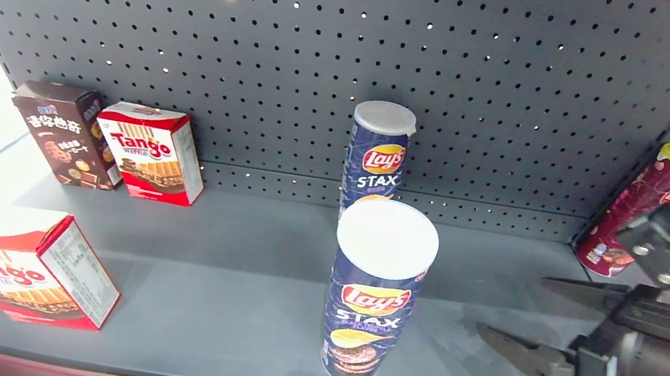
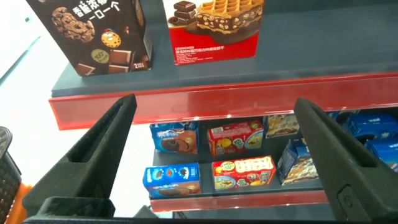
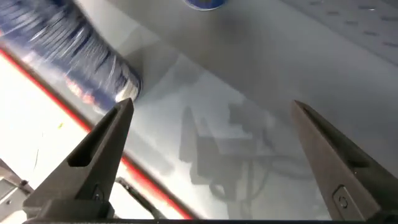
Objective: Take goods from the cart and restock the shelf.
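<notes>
Head view has the right gripper [image 1: 512, 307] over the shelf [image 1: 211, 289], just right of the front blue chip can [image 1: 377, 295]. Its jaws are wide apart and hold nothing. That can stands upright and lidded, clear of the jaws and directly before a second blue can [image 1: 378, 154], so it looks already placed in its row. A maroon can [image 1: 647, 210] sits at the right end and wafer boxes [image 1: 152, 152] at the left. The left gripper [image 2: 214, 102], jaws apart, faces lower shelves holding snack boxes [image 2: 239, 137].
</notes>
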Motion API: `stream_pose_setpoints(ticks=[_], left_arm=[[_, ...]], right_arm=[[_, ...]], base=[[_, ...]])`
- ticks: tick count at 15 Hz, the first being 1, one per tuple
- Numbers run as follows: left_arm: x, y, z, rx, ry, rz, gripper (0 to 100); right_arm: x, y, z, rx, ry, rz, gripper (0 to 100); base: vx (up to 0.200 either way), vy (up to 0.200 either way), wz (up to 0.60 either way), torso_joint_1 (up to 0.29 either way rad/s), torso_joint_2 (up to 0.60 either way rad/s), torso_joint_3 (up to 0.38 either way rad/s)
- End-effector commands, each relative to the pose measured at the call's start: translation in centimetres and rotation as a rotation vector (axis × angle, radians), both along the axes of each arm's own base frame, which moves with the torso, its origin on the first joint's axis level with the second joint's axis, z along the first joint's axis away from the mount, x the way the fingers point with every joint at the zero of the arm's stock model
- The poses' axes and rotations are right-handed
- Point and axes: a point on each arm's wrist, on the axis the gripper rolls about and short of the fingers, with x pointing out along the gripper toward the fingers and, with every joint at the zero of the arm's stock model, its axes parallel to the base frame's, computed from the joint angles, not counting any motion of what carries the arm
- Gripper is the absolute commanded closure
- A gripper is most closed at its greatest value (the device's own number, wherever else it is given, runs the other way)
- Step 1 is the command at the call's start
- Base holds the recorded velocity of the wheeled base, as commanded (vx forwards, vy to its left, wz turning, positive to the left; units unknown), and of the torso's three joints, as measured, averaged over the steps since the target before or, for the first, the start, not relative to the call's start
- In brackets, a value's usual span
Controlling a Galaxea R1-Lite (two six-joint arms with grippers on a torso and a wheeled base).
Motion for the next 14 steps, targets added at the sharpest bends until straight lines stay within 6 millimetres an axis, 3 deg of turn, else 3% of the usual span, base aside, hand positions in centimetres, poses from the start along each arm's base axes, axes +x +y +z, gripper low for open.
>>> stream_pose_setpoints(ticks=[1, 3, 6, 10, 12, 14], left_arm=[[0.0, 0.0, 0.0, 0.000, 0.002, 0.000, 0], [0.0, 0.0, 0.0, 0.002, 0.000, -0.002, 0], [0.0, 0.0, 0.0, 0.000, 0.002, -0.006, 0], [0.0, -0.1, 0.0, 0.001, 0.002, -0.023, 0], [0.0, -0.1, 0.0, 0.005, 0.003, -0.023, 0], [0.0, -0.1, 0.0, 0.003, 0.003, -0.023, 0]], right_arm=[[-5.2, -4.3, -0.4, 0.070, -0.085, -0.003, 0], [-8.9, -7.2, -2.6, 0.112, -0.141, 0.008, 0], [-12.5, -10.1, -5.4, 0.175, -0.218, 0.002, 0], [-15.0, -12.1, -9.6, 0.256, -0.251, -0.009, 0], [-16.0, -12.9, -13.1, 0.345, -0.257, -0.021, 0], [-16.2, -13.1, -15.7, 0.309, -0.224, -0.027, 0]], base=[[0.000, 0.000, 0.00, 0.000, 0.00, 0.000], [0.000, 0.000, 0.00, 0.000, 0.00, 0.000], [0.000, 0.000, 0.00, 0.000, 0.00, 0.000], [0.000, 0.000, 0.00, 0.000, 0.00, 0.000], [0.000, 0.000, 0.00, 0.000, 0.00, 0.000], [0.000, 0.000, 0.00, 0.000, 0.00, 0.000]])
